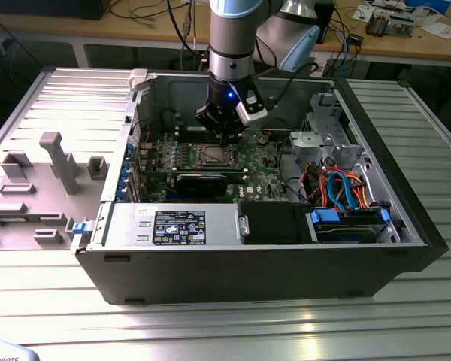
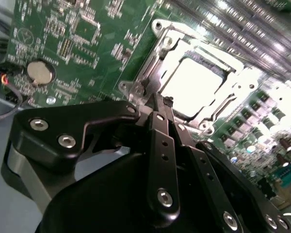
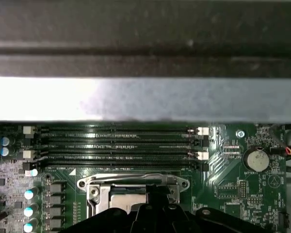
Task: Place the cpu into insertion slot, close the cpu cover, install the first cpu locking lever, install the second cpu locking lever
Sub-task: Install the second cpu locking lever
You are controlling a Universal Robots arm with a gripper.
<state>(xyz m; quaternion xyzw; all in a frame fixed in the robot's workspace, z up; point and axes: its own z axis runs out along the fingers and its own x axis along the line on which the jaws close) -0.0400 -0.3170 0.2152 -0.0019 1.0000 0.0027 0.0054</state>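
Arm: reaches straight down into the open computer case [image 1: 406, 218].
Claw [image 2: 161, 101]: fingers pressed together, tips at the socket's near rim.
Chip [image 2: 191, 87]: seems seated in the socket [image 1: 213, 155]; glare hides detail.
Room: memory slots [image 3: 119, 145] run just beside the socket; black card [image 1: 201, 180] nearby.

The cpu [image 2: 196, 87], a flat square chip with a silvery top, is seated level in the insertion slot [image 2: 150, 82] amid green circuit board. The cpu cover [image 2: 223, 104], a thin metal frame, is laid flat around it in both wrist views.
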